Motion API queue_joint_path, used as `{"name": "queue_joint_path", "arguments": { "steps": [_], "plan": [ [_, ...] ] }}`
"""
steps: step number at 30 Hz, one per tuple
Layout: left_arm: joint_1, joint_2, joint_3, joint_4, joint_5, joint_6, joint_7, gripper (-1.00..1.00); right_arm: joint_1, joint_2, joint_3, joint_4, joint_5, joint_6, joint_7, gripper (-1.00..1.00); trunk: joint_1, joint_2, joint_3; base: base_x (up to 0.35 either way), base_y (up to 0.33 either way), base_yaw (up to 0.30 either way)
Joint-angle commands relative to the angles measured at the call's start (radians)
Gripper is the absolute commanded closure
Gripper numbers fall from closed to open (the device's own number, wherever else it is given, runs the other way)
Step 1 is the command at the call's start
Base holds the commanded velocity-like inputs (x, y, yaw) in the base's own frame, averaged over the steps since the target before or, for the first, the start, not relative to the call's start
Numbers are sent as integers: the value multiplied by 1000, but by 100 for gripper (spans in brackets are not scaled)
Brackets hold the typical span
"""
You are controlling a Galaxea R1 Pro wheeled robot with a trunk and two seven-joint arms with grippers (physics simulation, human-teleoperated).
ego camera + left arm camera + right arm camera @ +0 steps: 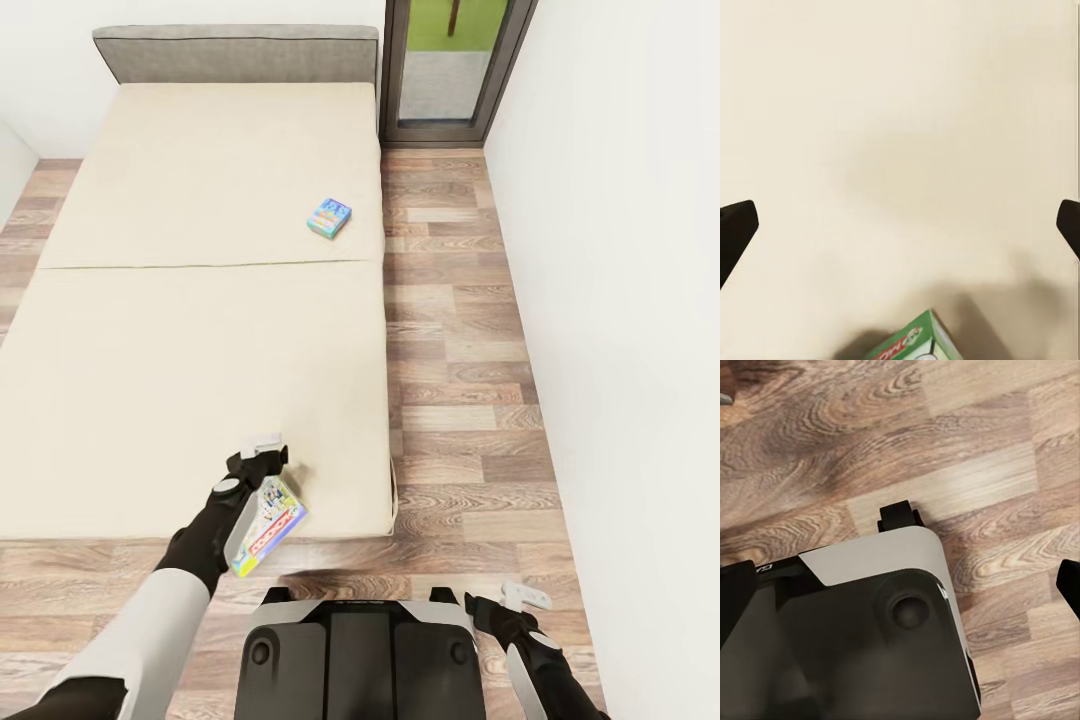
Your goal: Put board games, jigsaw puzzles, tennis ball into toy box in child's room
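The bed (200,330) takes up most of the left and middle of the head view, a wide cream mattress with a grey headboard (235,52) along the top edge. Wooden floor (460,330) runs down the right side to a glass door (450,65) at the top.

The step in hand looks like picking up the nearer board game (268,525), the green and white box at the bottom of the frame, right at the foot edge of the bed. It sits tilted, partly under the left arm, and its corner pokes into the left wrist view. The left claw (262,447) hovers just past it over the mattress. In the wrist view its fingertips (736,229) stand far apart at the two sides with bare bedding between, so it is released and grasps nothing.

To do this well, I judge the claw needs to draw back toward the box and close across its narrow sides, since the box lies near the edge and a push could tip it onto the floor.

The second board game (329,218), a small blue box, lies well apart, toward the upper right of the bed.

The right claw (524,597) hangs low at the bottom right beside the robot's base (350,650); its fingers look spread and empty.
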Motion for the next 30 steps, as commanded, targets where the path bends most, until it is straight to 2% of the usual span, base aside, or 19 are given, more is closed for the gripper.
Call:
{"name": "queue_joint_path", "arguments": {
  "steps": [1,9,14,18,19,23,24,30],
  "plan": [
    [1,0,1,-9,6,11,2,-100,0,1,-1,-2,-8,5,-3,-100,1,-2,-1,0,0,0],
    [6,0,1,-58,7,64,1,-100,0,1,-1,-3,-7,5,-2,-100,1,-2,-1,0,0,0],
    [8,0,1,-101,7,151,1,-100,0,1,0,-5,-9,5,1,-100,1,-2,-1,0,0,0],
    [10,0,1,-162,7,260,1,-100,0,2,2,-8,-10,5,3,-100,1,-2,-1,0,0,0],
    [16,0,1,-198,7,309,1,-100,0,3,3,-8,-10,5,4,-100,1,-2,-1,0,0,0],
    [36,0,1,-281,7,403,-4,-100,0,3,3,-9,-10,5,4,-100,1,-2,0,0,0,0],
    [50,0,2,-326,7,445,-10,-100,0,3,3,-9,-11,6,4,-100,1,-2,1,0,0,0],
    [110,1,3,-484,7,558,-51,-100,0,3,4,-10,-11,8,4,-100,1,-2,7,0,0,0]
  ]
}}
